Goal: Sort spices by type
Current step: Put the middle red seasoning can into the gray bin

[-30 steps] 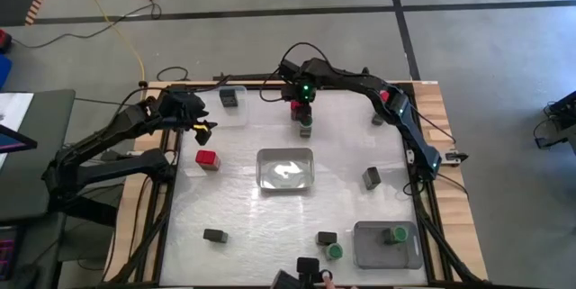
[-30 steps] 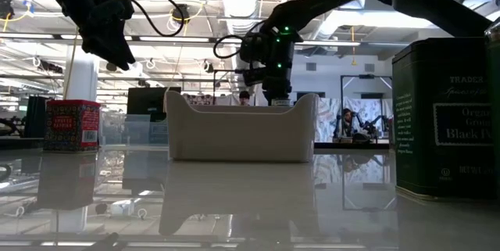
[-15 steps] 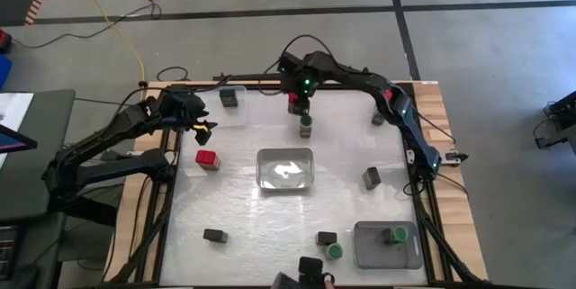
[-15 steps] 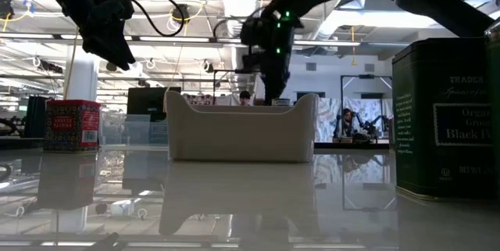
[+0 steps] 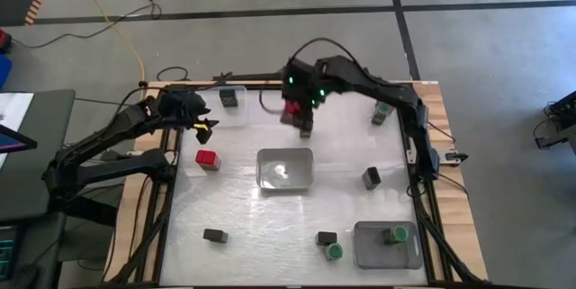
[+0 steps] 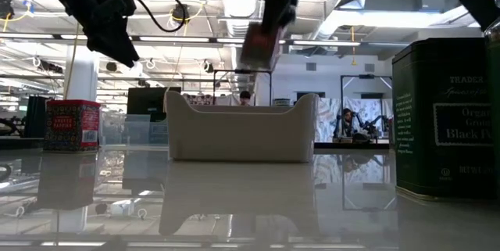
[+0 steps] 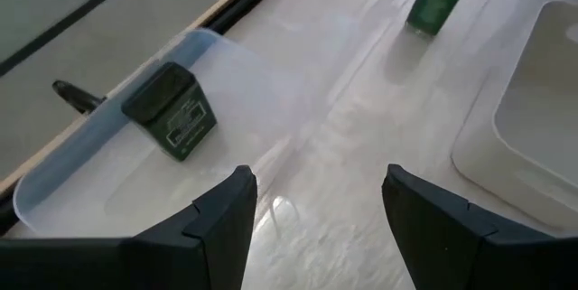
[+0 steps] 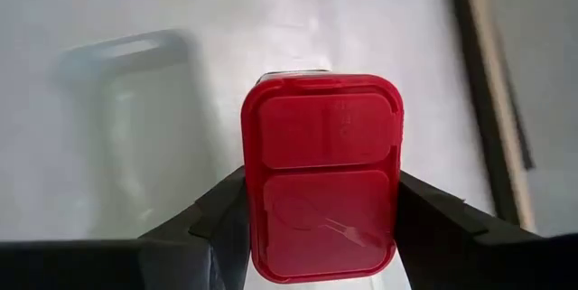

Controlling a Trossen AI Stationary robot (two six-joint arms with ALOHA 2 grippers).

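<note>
Rt wrist cam shows claw (image 8: 321, 227) gripping red-capped spice (image 8: 321, 177).

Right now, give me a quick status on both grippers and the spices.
Right gripper shut on red-capped spice tin, lifted above the table's far side. Left gripper open, empty, hovering near the clear tray holding a black tin. Nothing blocking.

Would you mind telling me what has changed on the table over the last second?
The right gripper has lifted a red-capped spice off the far side, leaving the green-capped spice behind. The left gripper, open, and the other containers stayed put.
</note>
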